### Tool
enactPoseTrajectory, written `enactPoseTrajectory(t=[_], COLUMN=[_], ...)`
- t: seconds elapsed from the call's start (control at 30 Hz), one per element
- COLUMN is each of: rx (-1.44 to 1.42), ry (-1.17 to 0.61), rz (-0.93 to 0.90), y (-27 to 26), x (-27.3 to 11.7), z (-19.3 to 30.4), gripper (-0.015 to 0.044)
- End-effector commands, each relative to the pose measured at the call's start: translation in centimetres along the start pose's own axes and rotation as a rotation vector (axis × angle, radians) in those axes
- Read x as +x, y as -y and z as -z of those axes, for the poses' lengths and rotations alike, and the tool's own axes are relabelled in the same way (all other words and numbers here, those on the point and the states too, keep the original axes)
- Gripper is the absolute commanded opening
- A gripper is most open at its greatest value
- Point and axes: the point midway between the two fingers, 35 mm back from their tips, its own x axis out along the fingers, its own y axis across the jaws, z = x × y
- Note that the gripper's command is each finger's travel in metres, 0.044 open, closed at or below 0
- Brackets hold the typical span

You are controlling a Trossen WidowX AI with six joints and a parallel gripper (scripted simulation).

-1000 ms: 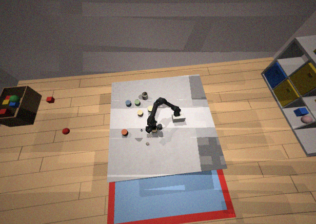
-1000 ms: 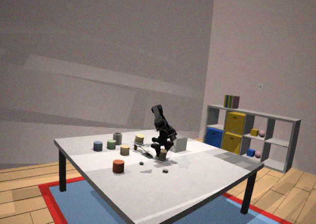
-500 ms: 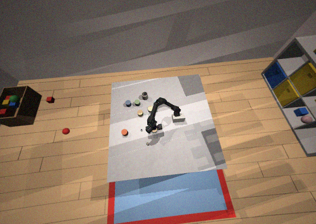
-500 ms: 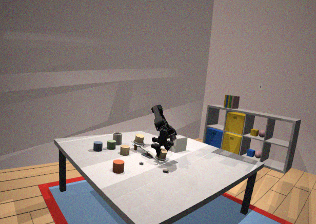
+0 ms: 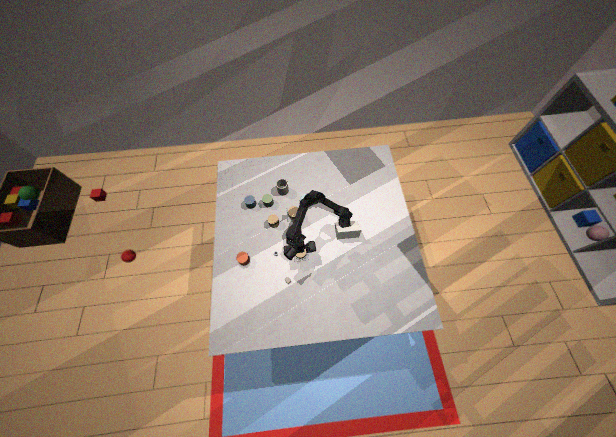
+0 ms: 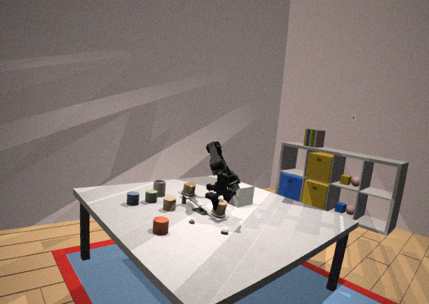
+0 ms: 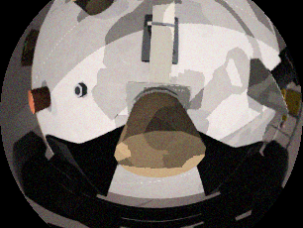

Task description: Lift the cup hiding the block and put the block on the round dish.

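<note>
A tan cup (image 5: 301, 255) (image 6: 221, 208) (image 7: 160, 134) stands on the near end plate of the balance (image 6: 203, 208) (image 7: 160, 59). My gripper (image 6: 219, 206) (image 7: 158, 130) is shut on this cup, with one finger on each side. The cup still appears to rest on its plate. The identical cup (image 5: 293, 212) (image 6: 189, 188) stands on the far end, which sits higher than the near end. No block shows; what is under either cup is hidden. I cannot make out the round dish clearly in any view.
An orange cylinder (image 5: 243, 258) (image 6: 161, 226), a tan one (image 5: 273, 220) (image 6: 169, 204), a green one (image 6: 151, 196), a blue one (image 6: 132, 198) and a grey cup (image 6: 159, 188) stand left of the balance. A small dark ring (image 6: 191, 221) and a pale piece (image 6: 224, 231) lie nearer.
</note>
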Motion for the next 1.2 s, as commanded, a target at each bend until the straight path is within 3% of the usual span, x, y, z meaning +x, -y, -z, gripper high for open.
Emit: enactPoseTrajectory(t=[0.0,1.17], rx=[0.005,0.004], ry=[-0.005,-0.008], rz=[-0.012,-0.012], y=[-0.3,-0.5], x=[-1.0,-5.5], z=[0.2,0.4], gripper=[0.0,0.0])
